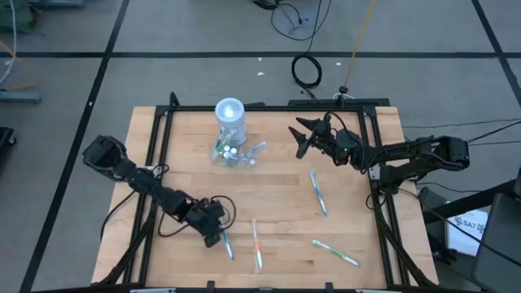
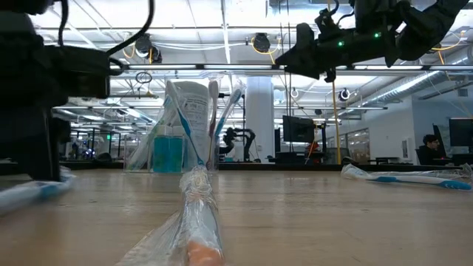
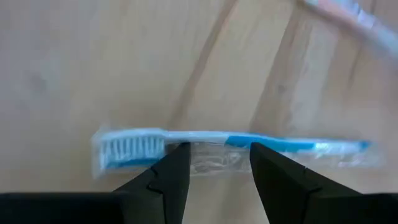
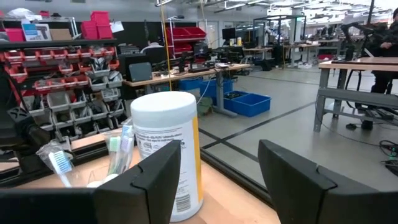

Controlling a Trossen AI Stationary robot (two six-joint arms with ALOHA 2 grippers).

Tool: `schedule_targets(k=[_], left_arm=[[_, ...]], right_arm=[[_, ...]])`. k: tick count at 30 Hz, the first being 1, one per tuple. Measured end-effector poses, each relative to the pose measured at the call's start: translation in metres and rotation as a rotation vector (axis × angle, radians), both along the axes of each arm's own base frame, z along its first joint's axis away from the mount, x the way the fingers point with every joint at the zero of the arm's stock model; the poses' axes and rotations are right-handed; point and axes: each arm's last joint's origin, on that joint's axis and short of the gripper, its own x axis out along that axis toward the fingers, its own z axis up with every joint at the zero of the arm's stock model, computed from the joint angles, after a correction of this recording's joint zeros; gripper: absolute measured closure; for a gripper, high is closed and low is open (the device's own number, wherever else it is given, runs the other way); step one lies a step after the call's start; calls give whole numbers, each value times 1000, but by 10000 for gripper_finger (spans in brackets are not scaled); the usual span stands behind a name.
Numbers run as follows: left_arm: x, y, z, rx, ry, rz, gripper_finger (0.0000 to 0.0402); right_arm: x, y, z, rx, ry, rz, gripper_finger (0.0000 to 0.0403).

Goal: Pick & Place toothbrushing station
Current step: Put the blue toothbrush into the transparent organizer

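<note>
A: Where was the toothbrushing station?
B: Around 12 o'clock on the wooden desk, upright, brushes propped inside.
A: End effectors?
B: Right end effector hovered at its 3 o'clock, fingers wide, empty, holding still well above the table. Left end effector, at 7 o'clock, hovered over a wrapped blue toothbrush, part-open, not gripping.
A: Room?
B: Lab floor, cables, shelving behind.

Two dark jointed arms, black cables, angular matte-black fingers.

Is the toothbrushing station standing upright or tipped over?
Upright: the toothbrushing station stands vertical on the table, pale round top facing up.
</note>
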Motion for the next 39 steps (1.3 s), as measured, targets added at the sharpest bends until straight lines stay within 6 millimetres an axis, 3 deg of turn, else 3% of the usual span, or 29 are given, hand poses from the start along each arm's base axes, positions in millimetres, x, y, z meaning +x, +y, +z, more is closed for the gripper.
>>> schedule_targets(k=[5, 9, 14, 18, 26, 33, 39], left_arm=[[5, 17, 6, 180, -62, -226, 227], [8, 36, 21, 232, -57, -228, 227], [11, 51, 56, 63, -42, 55, 227], [12, 47, 61, -186, 8, 307, 227], [11, 28, 32, -220, 171, 446, 227], [21, 28, 6, -194, 223, 546, 227], [26, 32, -1, -172, 224, 550, 227]], right_arm=[[0, 0, 0, -1, -3, 0, 195], [0, 0, 0, -1, -4, 1, 195], [0, 0, 0, -1, -3, 1, 195], [0, 0, 0, 1, -4, 2, 195], [0, 1, 0, 3, -1, 3, 195], [0, 1, 0, 2, -4, 4, 195], [0, 1, 0, 3, -4, 4, 195]])
